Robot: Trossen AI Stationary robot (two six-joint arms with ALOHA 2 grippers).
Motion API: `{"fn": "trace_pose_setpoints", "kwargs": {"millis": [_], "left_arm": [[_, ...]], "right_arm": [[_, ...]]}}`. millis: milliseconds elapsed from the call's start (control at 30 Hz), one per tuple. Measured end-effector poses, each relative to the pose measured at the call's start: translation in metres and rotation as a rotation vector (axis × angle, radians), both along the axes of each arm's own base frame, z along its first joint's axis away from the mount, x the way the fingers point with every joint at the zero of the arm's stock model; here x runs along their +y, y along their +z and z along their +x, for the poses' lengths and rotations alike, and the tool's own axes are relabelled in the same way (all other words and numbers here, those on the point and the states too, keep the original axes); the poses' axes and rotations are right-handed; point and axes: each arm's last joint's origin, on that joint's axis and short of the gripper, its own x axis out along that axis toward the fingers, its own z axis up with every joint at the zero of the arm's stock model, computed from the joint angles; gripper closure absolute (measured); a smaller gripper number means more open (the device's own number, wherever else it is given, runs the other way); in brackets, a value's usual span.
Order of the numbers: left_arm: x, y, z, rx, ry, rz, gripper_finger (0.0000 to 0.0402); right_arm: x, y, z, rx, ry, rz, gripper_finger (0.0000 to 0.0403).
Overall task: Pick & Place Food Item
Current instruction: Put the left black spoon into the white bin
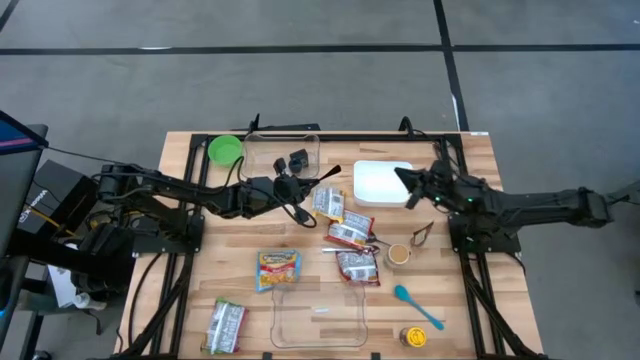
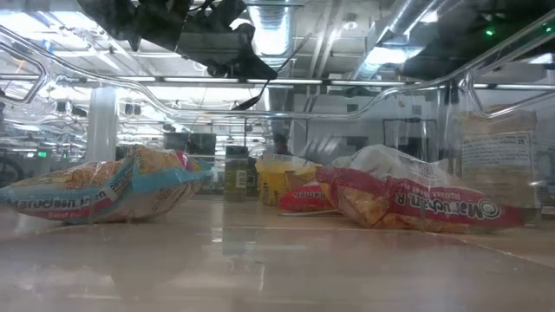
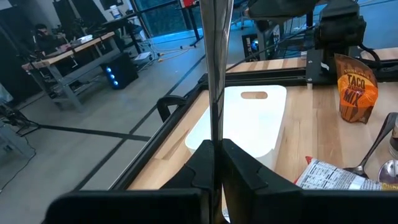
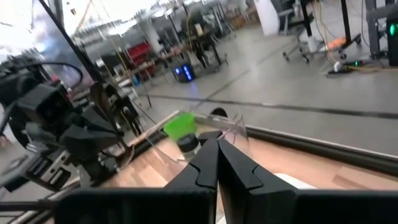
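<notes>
Several noodle packets lie flat on the wooden table: three near the middle (image 1: 328, 203) (image 1: 350, 234) (image 1: 358, 266), a yellow one (image 1: 278, 270) and one at the near left (image 1: 226, 325). A taco mix pouch (image 3: 357, 90) stands upright. My left gripper (image 1: 295, 186) hovers at the table's middle, shut on a thin dark utensil (image 1: 322, 177). My right gripper (image 1: 405, 184) is shut on nothing, above the right end of a white bin. My left gripper pinches the thin dark utensil between its two fingers at the utensil's near end (image 3: 215, 134). The fingers come roughly level from the table's left and lie along it. The utensil (image 3: 215, 68) sticks out past the fingertips, lifted clear of the table.
A green bowl (image 1: 225, 150) and a clear bin (image 1: 280, 150) with dark parts stand at the far edge. Another clear bin (image 1: 318, 315) sits at the near edge. A small cup (image 1: 399, 253), a teal spoon (image 1: 415, 306) and a yellow lid (image 1: 413, 337) lie right of it.
</notes>
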Motion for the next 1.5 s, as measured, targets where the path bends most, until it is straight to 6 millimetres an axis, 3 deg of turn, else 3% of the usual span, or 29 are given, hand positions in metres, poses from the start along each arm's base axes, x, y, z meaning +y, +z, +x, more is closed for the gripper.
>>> {"fn": "trace_pose_setpoints", "kwargs": {"millis": [367,600,1133,1500], "left_arm": [[0.001,-0.002,-0.001,0.012,0.032,-0.023,0.0394],[0.002,-0.004,-0.002,0.010,0.083,-0.044,0.0394],[0.005,-0.034,0.017,0.029,0.160,-0.021,0.0394],[0.004,-0.034,0.017,0.021,0.161,-0.034,0.0394]], "right_arm": [[-0.003,0.025,0.060,0.105,0.049,0.039,0.0403],[-0.004,0.023,0.083,0.159,0.117,0.053,0.0403],[-0.009,-0.004,0.109,0.216,0.196,0.087,0.0393],[-0.017,-0.002,0.110,0.179,0.172,0.083,0.0300]]}}
